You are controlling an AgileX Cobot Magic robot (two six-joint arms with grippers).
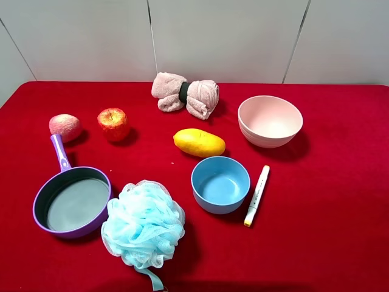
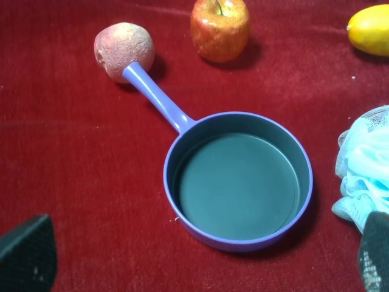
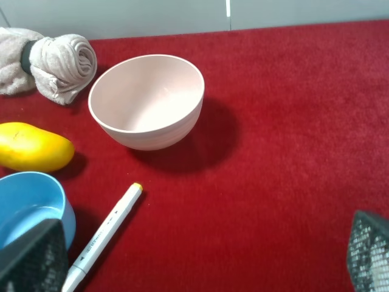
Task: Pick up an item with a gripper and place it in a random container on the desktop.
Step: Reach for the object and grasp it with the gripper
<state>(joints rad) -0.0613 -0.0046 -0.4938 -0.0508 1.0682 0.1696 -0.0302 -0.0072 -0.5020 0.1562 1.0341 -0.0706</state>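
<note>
Yellow mango-like fruit (image 1: 199, 142) lies on its side near the middle of the red cloth desktop (image 1: 340, 213), untouched and with nothing holding it. Taking the fruit as the centre of the dial in the high view, the pale pink bowl (image 1: 270, 120) stands upright and empty between two and three o'clock, clearly apart from it. A blue bowl (image 1: 220, 184), also empty, sits just beside the fruit at five o'clock. A white marker (image 1: 256, 195) with a yellow tip lies at four o'clock, close along the blue bowl's far side. A rolled beige towel (image 1: 185, 95) bound by a dark band rests near twelve o'clock. A red apple (image 1: 113, 124) stands at nine o'clock, and a pinkish round fruit (image 1: 65, 127) sits farther out on the same line, at the tip of the handle of a purple pan (image 1: 60, 152). The pan's round body lies at eight o'clock, and a pale blue mesh sponge (image 1: 143, 224) sits at seven o'clock, right against the pan. The left gripper (image 2: 199, 258) hangs short of the pan, its dark fingers spread wide with nothing between them. The right gripper (image 3: 200, 255) is likewise spread wide and empty, above the cloth near the marker and the pink bowl.
</note>
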